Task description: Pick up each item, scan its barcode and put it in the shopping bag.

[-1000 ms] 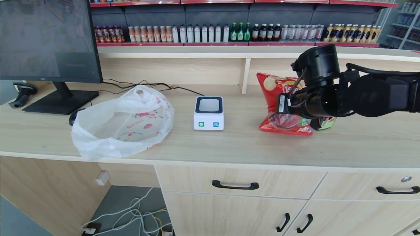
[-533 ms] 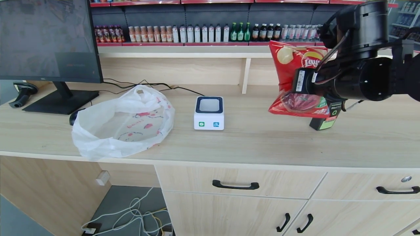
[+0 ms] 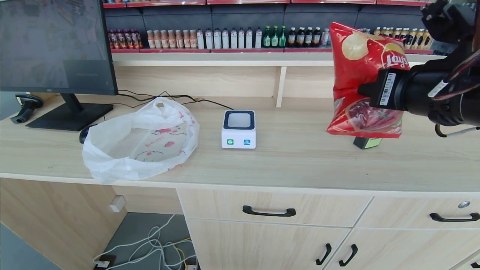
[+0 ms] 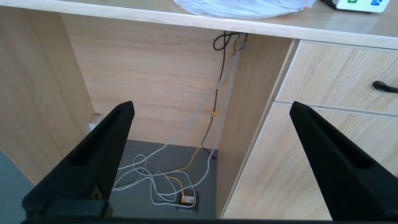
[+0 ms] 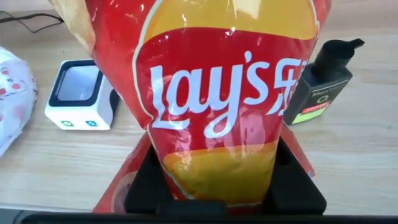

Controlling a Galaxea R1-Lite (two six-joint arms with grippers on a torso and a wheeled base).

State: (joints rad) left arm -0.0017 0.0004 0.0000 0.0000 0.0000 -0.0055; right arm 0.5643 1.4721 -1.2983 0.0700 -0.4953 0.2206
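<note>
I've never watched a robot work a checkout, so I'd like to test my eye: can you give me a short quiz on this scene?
1. True or false: the chip bag rests on the counter.
2. What stands between the shopping bag and the chip bag? A monitor, B scanner, C mouse.
3. Which tool holds the chip bag?
Key: 1 false, it hangs above the counter; 2 B; 3 the right tool.

The left pincer [image 4: 211,115] hangs below the tabletop [image 4: 93,7] edge, fingers [image 4: 93,162] spread wide, facing the open recess [image 4: 155,87]. Cables [image 4: 158,183] lie on the recess floor. The shopping bag [image 4: 242,6] rests on the tabletop.
</note>
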